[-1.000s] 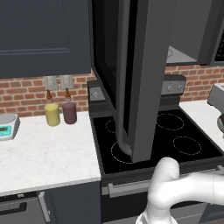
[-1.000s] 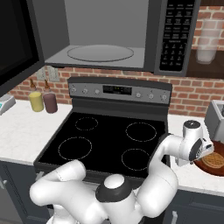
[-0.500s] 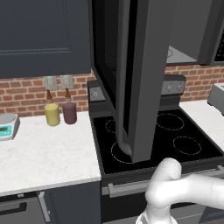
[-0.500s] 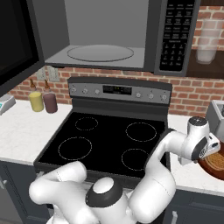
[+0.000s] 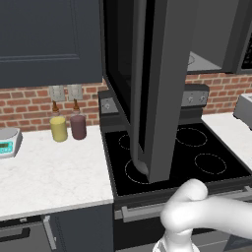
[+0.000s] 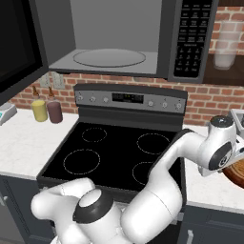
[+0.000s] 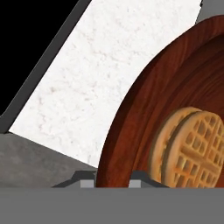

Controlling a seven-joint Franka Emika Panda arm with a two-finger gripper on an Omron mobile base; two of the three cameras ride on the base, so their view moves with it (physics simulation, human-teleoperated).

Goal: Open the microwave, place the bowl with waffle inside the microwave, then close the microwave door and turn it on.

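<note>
Brick backsplash and white bench (image 5: 49, 172) are framing the left base view, where the microwave door (image 5: 147, 88) is hanging swung wide over the black stove (image 5: 172, 157). Two bottles, yellow (image 5: 58, 128) and purple (image 5: 78, 126), are standing side by side near the wall.

From the right base view, the microwave (image 6: 119, 38) is showing its pale cavity with the round turntable (image 6: 109, 57) bare. The arm is reaching right, its hand holding the bowl (image 6: 234, 172) above the bench beside the stove.

Across the hand view, the bowl (image 7: 144, 109) is lifted off the white bench, with the waffle (image 7: 192, 146) lying inside it. The fingertips (image 7: 83, 179) are straddling the rim, so the jaws are standing narrow, apparently pinching the bowl wall. Judged from its look, the bowl is rigid, light and smooth. The rim is the sensible hold, and keeping it level should stop the loose waffle from sliding.
</note>
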